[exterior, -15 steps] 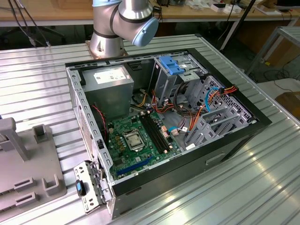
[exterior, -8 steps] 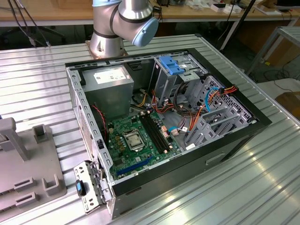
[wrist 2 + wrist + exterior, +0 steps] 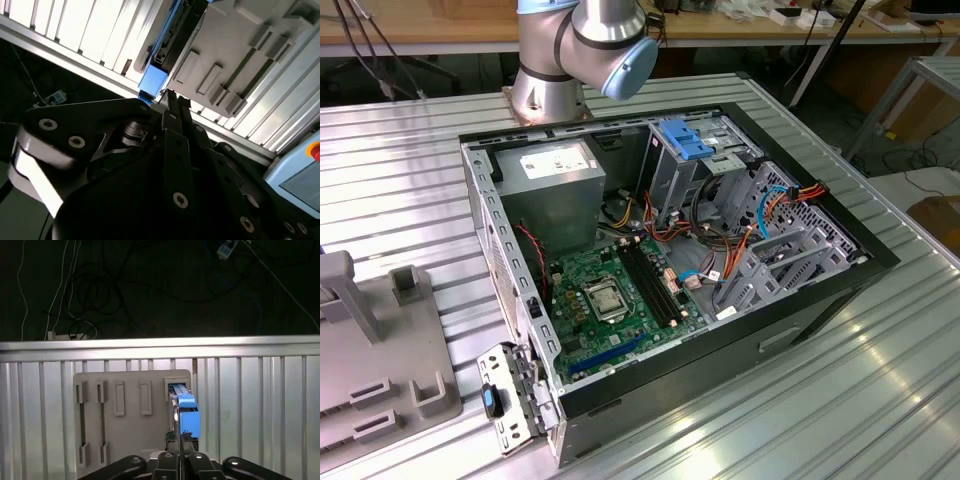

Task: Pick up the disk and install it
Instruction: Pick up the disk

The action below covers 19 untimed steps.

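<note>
The disk (image 3: 189,412) just ahead of your pincer (image 3: 181,441) is a thin dark slab with bright blue rails, one blue end nearest the tips. It stands on edge in a slot of a grey holder plate (image 3: 130,440). The plate lies on a ribbed aluminium table (image 3: 250,405); beyond the table's edge you see a dark floor (image 3: 150,270). The disk's long axis runs straight away from the pincer, in line with it. The pincer is clenched, fingers (image 3: 172,130) pressed together; whether the tips touch the blue end you cannot tell.
</note>
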Available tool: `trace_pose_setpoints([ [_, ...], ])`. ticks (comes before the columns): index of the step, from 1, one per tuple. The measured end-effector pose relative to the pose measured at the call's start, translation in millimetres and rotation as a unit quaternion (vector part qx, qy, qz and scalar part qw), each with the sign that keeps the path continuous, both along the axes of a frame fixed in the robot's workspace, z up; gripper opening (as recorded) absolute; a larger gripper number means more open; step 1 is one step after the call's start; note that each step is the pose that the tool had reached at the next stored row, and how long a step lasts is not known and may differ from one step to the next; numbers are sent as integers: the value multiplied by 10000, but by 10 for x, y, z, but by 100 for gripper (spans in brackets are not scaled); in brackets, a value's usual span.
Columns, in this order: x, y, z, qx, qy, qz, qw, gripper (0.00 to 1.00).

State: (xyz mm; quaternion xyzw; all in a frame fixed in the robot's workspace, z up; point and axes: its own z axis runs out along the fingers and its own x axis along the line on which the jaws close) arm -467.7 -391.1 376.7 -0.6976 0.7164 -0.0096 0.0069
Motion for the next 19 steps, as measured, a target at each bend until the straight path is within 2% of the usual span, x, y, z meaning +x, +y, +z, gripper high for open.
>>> trace_pose_setpoints([
  [3,1,13,-35,0,0,-9,10000,36],
  [4,1,13,-46,0,0,-8,10000,36],
  [7,1,18,-93,0,-3,60,10000,54],
  [8,1,18,-97,0,-4,64,10000,54],
  [9,0,18,-101,0,-5,69,10000,60],
  [12,0,19,-117,0,-6,128,9999,60],
  [16,0,19,-164,0,-9,483,9988,60],
  [19,-2,19,-209,13,-11,507,9987,60],
])
